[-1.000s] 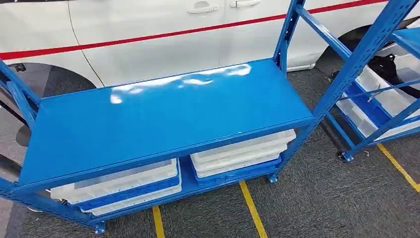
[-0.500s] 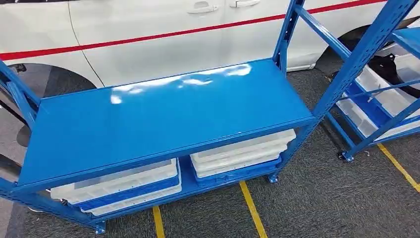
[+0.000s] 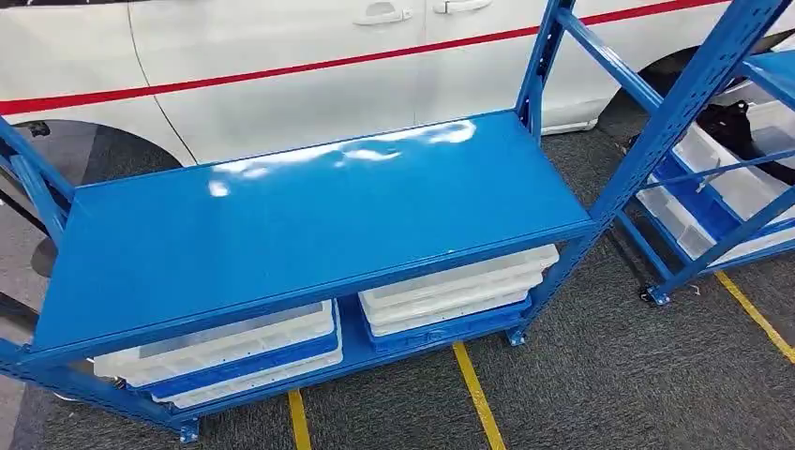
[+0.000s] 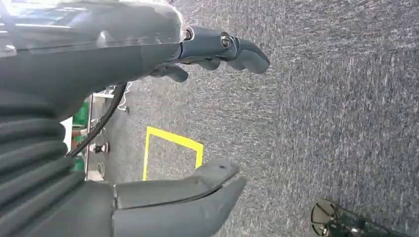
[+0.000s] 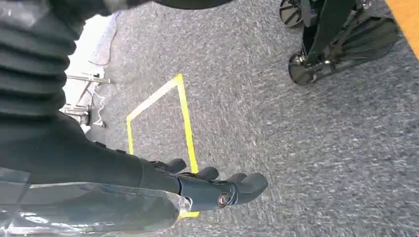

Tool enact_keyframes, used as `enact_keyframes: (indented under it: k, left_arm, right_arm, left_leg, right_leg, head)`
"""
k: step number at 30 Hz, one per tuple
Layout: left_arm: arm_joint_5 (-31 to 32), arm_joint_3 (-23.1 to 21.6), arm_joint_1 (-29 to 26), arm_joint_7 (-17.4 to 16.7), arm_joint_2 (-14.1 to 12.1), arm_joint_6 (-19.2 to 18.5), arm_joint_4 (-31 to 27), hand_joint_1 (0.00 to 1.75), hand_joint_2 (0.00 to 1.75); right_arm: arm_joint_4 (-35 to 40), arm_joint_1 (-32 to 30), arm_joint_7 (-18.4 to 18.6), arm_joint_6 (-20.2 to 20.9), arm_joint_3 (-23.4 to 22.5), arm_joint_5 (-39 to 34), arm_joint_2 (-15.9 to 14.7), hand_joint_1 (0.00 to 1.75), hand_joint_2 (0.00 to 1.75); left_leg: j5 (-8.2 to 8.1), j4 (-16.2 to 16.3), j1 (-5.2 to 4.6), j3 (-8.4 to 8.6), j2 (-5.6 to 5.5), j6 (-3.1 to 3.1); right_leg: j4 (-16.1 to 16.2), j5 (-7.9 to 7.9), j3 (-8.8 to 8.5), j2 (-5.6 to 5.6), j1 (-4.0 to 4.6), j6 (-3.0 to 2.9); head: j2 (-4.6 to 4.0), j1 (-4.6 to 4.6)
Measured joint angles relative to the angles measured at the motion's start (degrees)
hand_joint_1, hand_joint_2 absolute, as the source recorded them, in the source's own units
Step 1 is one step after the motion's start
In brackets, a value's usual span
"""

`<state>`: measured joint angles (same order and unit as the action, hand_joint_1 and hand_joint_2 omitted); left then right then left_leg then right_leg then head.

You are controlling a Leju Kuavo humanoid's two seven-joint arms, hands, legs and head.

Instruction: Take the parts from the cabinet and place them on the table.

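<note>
hands both hang over grey carpet — left hand (image 4: 163, 123) with thumb and fingers (image 4: 237, 52) spread apart, nothing between them; right hand (image 5: 148, 192) fingers (image 5: 242, 185) extended, nothing held. blue cabinet (image 3: 309, 225) stands well away from the fingers, white trays (image 3: 450, 291) on its lower shelf — parts not discernible.

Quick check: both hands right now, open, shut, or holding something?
Left hand: open, holding nothing, over the carpet.
Right hand: open, fingers extended, nothing held.
</note>
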<state>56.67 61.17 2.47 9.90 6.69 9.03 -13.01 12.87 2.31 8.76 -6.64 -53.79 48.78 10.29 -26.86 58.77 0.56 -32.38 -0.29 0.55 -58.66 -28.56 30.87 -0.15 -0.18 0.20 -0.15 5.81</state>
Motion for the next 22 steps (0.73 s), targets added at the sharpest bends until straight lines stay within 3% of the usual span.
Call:
enact_keyframes:
  k: [15, 16, 20, 21, 22]
  left_arm:
    - [-17.5, -18.0, -3.2, -2.9, -1.7, -2.6, -2.4, 0.0, 1.75]
    - [-18.5, -19.1, -3.4, -3.1, -1.9, -2.8, -2.6, 0.0, 1.75]
    - [-23.2, -24.3, -4.4, -3.8, -2.4, -3.5, -3.3, 0.0, 1.75]
    - [-24.3, -25.4, -4.6, -4.1, -2.5, -3.7, -3.5, 0.0, 0.0]
    - [-25.4, -26.5, -4.8, -4.3, -2.6, -3.8, -3.7, 0.0, 0.0]
  right_arm:
    - [2.7, -3.0, -2.9, 2.0, 15.6, -15.0, -3.0, 0.0, 1.75]
    - [2.8, -3.2, -3.0, 2.1, 16.7, -15.9, -3.1, 0.0, 0.0]
    - [3.6, -4.1, -3.5, 2.7, 21.2, -19.9, -4.0, 0.0, 0.0]
    - [3.7, -4.3, -3.8, 2.9, 22.2, -20.9, -4.2, 0.0, 0.0]
    - [3.8, -4.5, -4.1, 3.0, 23.1, -21.8, -4.3, 0.0, 0.0]
  left_leg:
    - [-0.01, 0.0, -0.01, -0.01, 0.0, 0.0]
    - [-0.01, 0.0, -0.01, 0.0, 0.0, 0.0]
    - [-0.01, 0.0, -0.01, -0.01, 0.0, 0.0]
    - [-0.01, 0.0, -0.01, 0.0, 0.0, 0.0]
    - [-0.01, 0.0, -0.01, 0.0, 0.0, 0.0]
  right_leg:
    - [0.0, -0.01, 0.0, 0.0, -0.01, 0.0]
    - [0.0, -0.01, 0.0, 0.0, -0.01, 0.0]
    - [0.0, -0.01, 0.0, 0.0, -0.01, -0.01]
    - [0.0, -0.01, 0.0, 0.0, -0.01, -0.01]
    - [0.0, -0.01, 0.0, 0.0, -0.01, -0.01]
  head:
    - [-0.02, 0.0]
    - [0.0, 0.0]
    - [0.0, 0.0]
    - [-0.02, 0.0]
    - [0.0, 0.0]
